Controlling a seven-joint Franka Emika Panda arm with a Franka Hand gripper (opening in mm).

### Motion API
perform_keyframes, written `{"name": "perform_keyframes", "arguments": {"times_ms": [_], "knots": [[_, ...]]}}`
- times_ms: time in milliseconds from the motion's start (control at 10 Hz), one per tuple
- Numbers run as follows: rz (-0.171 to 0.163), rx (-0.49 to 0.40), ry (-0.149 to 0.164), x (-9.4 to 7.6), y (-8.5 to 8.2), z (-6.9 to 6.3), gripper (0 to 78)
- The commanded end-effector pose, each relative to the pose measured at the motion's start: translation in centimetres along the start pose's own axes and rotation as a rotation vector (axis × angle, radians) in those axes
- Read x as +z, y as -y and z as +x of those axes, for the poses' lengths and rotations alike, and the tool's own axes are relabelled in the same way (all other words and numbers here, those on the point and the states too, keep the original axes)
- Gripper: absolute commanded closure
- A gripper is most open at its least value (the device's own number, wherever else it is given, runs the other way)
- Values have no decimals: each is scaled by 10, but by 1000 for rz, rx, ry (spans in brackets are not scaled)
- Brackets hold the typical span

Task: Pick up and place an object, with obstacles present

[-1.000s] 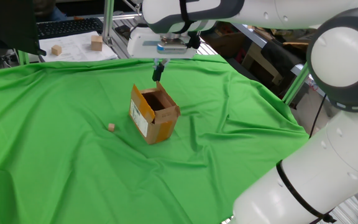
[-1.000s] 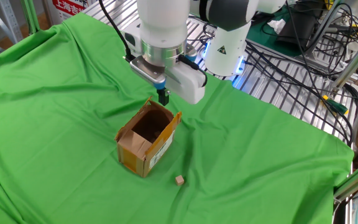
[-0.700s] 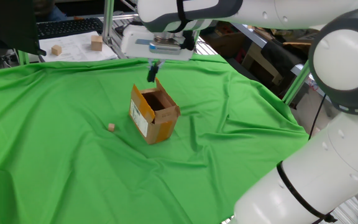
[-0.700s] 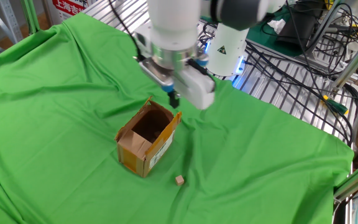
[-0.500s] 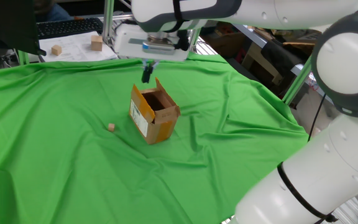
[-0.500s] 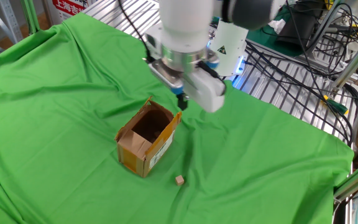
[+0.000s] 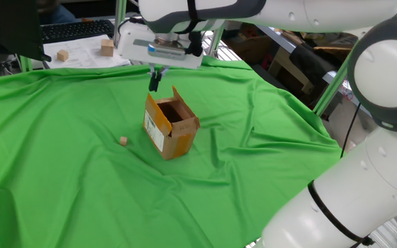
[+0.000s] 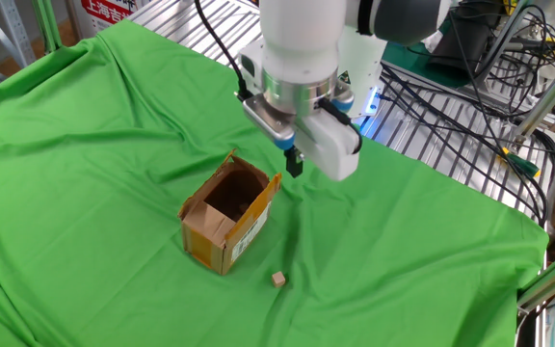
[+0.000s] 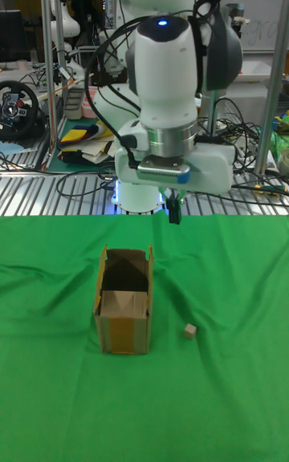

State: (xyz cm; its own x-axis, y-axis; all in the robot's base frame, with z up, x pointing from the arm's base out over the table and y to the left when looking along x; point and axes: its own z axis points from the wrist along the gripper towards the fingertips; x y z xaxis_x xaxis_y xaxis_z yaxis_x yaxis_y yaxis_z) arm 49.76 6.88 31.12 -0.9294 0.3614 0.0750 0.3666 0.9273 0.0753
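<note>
In one fixed view my gripper [image 7: 154,81] hangs narrow and empty above the cardboard box [image 7: 170,126], the tiny cube [image 7: 123,140] apart on the green cloth [image 7: 60,172]. The other fixed view shows my gripper [image 8: 295,163] beside the box's rim. The tall view shows the cube [image 9: 189,330] just beside the box.
</note>
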Motion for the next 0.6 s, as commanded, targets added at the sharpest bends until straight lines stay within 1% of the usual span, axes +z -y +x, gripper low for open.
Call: {"name": "perform_keyframes", "arguments": {"times_ms": [100, 200, 400, 600], "knots": [[-13, 26, 48, 14, -8, -16, 776], [-12, 26, 62, 13, -9, -16, 776], [-12, 20, 63, 14, -9, -16, 776], [-11, 29, 103, 14, -9, -16, 776]]}}
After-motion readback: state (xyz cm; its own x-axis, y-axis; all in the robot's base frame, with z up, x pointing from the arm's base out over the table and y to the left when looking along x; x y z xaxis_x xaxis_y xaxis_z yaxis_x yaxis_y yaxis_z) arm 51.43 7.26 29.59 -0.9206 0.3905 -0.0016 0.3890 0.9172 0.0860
